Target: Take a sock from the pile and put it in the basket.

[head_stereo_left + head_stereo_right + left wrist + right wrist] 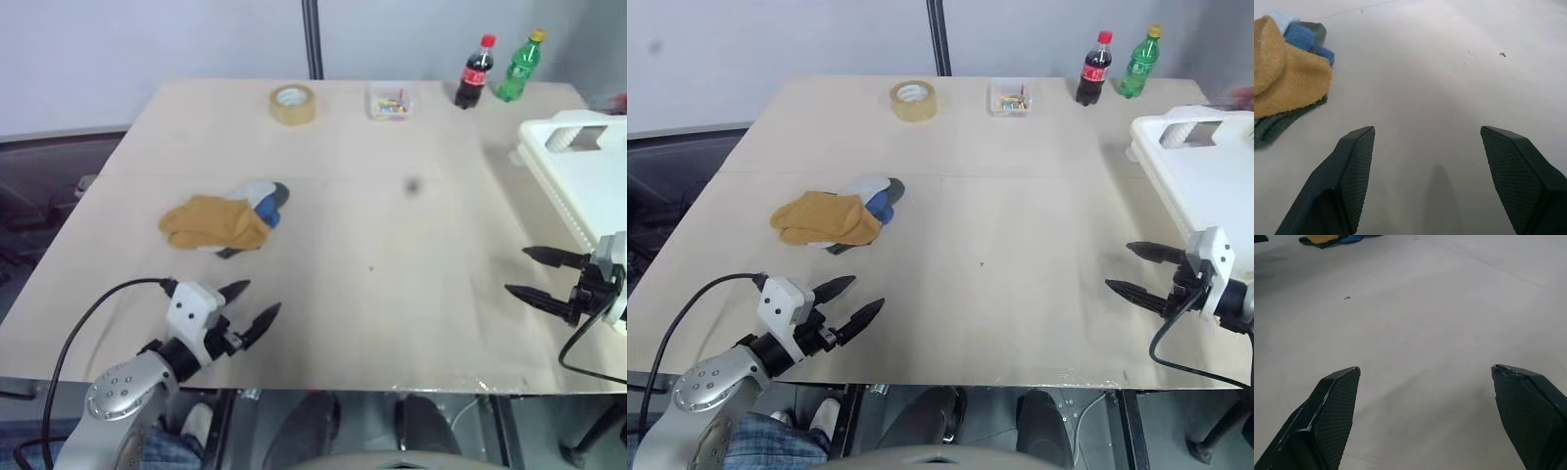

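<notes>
Socks in one small pile (223,221), mustard-yellow over blue, grey and dark ones, lie on the counter (392,284) well left of the white basket (578,176). Nearer than the pile, the left tool (257,304) hovers with fingers spread, gripping nothing. Beyond the pile stand one tape roll (293,104), one clear box of coloured bits (389,103), one red-capped cola bottle (475,72) and one green bottle (518,66); labels unreadable. Just before the basket, the right tool (527,275) gapes wide, empty.
</notes>
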Robot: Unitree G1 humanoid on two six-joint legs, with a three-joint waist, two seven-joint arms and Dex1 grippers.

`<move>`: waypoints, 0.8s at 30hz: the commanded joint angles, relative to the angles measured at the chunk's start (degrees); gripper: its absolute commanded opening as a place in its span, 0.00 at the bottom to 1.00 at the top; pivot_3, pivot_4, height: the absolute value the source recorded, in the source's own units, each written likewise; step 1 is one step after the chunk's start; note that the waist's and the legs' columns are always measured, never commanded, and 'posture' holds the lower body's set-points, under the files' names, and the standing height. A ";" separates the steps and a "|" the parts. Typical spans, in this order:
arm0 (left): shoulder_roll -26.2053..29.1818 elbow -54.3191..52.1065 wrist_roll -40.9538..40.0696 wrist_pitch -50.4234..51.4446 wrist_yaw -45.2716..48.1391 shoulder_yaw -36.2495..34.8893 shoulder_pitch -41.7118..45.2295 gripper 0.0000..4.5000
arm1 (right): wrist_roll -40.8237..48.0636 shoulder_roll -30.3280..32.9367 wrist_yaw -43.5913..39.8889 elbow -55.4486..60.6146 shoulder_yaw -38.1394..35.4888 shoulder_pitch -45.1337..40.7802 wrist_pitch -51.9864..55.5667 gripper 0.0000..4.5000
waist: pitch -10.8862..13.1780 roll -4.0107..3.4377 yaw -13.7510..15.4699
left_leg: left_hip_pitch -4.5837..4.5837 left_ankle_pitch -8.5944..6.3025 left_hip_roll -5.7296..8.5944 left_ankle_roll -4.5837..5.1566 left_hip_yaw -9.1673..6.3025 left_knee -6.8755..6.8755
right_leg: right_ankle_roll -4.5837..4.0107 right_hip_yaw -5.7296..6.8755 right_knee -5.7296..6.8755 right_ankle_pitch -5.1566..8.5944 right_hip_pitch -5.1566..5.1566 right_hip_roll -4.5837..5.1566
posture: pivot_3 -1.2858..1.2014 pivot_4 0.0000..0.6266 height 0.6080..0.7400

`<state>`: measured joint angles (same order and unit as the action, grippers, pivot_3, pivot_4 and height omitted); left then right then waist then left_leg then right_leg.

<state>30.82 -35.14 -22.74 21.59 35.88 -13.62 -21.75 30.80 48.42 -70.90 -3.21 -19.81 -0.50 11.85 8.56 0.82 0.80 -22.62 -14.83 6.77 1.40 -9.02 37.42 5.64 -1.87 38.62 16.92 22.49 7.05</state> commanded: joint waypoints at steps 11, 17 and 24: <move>0.56 0.11 -1.27 -2.00 1.86 -1.12 1.05 0.82 | 0.92 -0.64 -3.69 0.85 -1.35 1.34 -5.33 0.99 | 0.00 -0.01 -0.03 | 0.00 0.00 0.00 0.00 -0.01 0.00 | 0.00 0.01 -0.03 0.00 -0.01 0.00 | 0.52 0.24 1.00; 0.65 0.40 -0.83 -2.78 2.04 -1.12 0.51 0.82 | 1.05 -1.39 -3.84 0.82 -0.94 0.54 -6.15 0.99 | 0.00 -0.01 0.01 | 0.00 0.00 0.00 0.00 -0.01 0.00 | 0.00 0.01 -0.03 0.00 -0.02 0.00 | 0.52 0.24 1.00; 0.91 0.38 -1.01 -3.31 2.40 -1.24 0.12 0.82 | 0.54 -2.16 -4.09 -0.08 -0.18 -0.38 -7.07 0.99 | 0.00 -0.01 0.02 | 0.00 0.00 0.00 0.00 -0.01 0.00 | 0.00 0.02 -0.03 0.00 -0.01 0.00 | 0.52 0.24 1.00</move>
<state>31.17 -34.18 -23.65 19.59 37.85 -13.62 -21.47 30.75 46.43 -74.61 -3.47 -19.34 -0.39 5.91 8.57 0.81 0.82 -22.62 -14.83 6.76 1.40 -9.04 37.42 5.64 -1.85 38.59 16.92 22.48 7.05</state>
